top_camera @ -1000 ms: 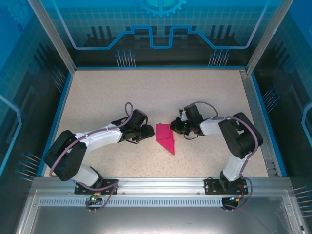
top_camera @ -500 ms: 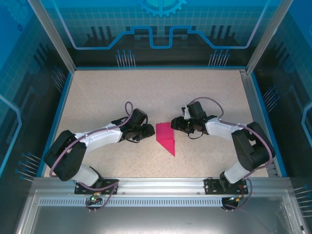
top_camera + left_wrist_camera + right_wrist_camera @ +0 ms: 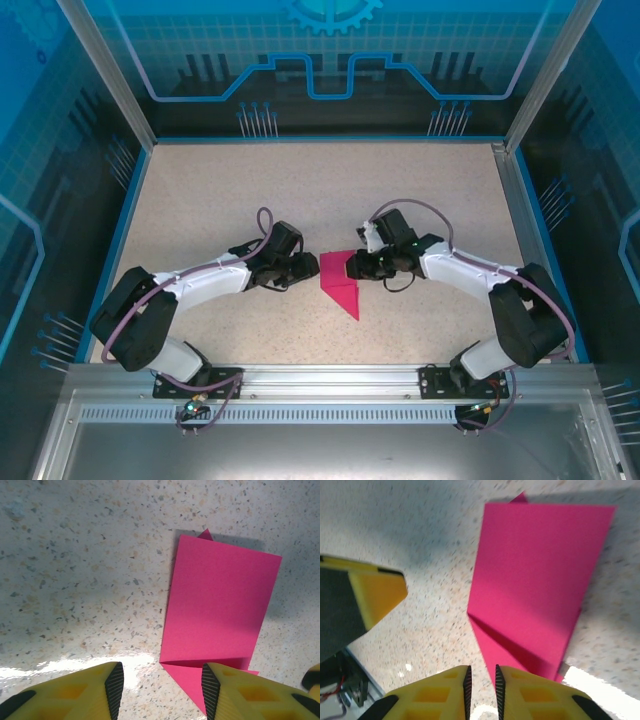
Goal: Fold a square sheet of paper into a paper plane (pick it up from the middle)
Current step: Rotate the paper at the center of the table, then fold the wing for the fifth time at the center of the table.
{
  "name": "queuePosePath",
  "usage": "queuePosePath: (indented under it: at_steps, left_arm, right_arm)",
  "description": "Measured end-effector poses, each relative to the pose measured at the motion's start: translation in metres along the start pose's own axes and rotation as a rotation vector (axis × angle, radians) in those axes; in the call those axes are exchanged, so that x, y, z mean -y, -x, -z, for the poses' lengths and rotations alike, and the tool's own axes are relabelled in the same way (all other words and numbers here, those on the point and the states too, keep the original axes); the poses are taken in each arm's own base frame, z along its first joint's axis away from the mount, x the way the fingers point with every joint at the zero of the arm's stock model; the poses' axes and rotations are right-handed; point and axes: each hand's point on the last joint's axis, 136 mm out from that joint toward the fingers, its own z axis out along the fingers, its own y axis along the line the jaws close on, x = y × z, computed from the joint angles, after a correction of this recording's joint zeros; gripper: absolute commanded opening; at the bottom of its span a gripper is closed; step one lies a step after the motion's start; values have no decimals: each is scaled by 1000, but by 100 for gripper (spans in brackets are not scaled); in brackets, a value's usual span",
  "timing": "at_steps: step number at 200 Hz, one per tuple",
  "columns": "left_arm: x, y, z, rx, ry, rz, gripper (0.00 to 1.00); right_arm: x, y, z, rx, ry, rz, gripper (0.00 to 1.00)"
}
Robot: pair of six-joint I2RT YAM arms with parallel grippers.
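Top external view shows the paper plane [image 3: 338, 283] lying flat in the middle of the table [image 3: 200, 200], between both arms, so each one can reach it. The left gripper [image 3: 306, 268] stands at its left edge with fingers spread and empty, probably ready to pin the fold. The right gripper [image 3: 352, 268] is at the right edge, its fingers almost pressed together on nothing, I think to serve as a narrow tip for pushing the crease.
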Motion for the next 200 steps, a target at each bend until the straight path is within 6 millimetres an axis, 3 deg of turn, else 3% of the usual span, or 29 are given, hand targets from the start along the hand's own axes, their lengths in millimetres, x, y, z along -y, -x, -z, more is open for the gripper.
queuePosePath:
  at_steps: [54,135,200]
  left_arm:
    - [1,-3,-11,-34,-20,14,49]
    - [3,-12,-20,-91,-40,16,49]
    - [9,-16,-26,-134,-55,19,50]
  right_arm:
    - [-7,-16,-9,-58,9,22,17]
    - [22,-32,-37,-150,-66,-34,15]
    - [40,-36,-44,-147,-60,-79,17]
